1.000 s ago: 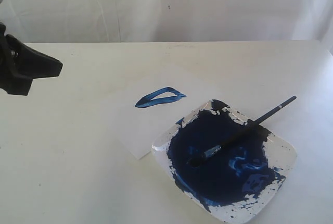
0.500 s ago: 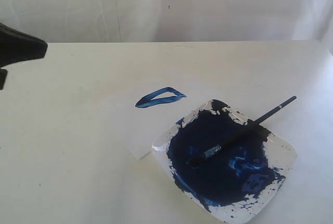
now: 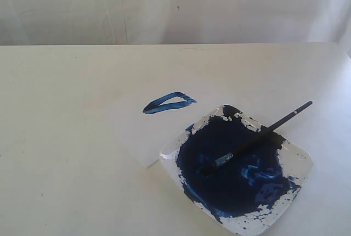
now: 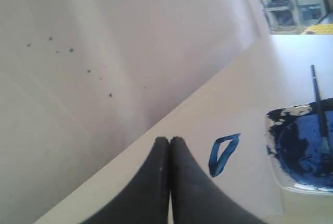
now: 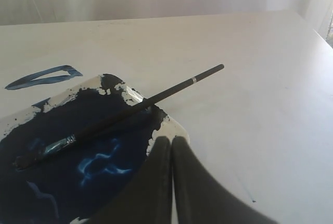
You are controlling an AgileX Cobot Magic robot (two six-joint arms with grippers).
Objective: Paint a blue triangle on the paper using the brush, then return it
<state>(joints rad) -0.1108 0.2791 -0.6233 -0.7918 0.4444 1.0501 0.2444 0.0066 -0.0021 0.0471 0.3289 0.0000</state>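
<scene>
Jaws of both arms are closed on nothing; the brush [image 3: 258, 137] rests across the paint dish [image 3: 299, 159].

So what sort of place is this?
Likely an indoor painting test bench: a plain off-white table before a white backdrop, holding a square clear dish of dark blue paint and a thin black-handled brush.
</scene>
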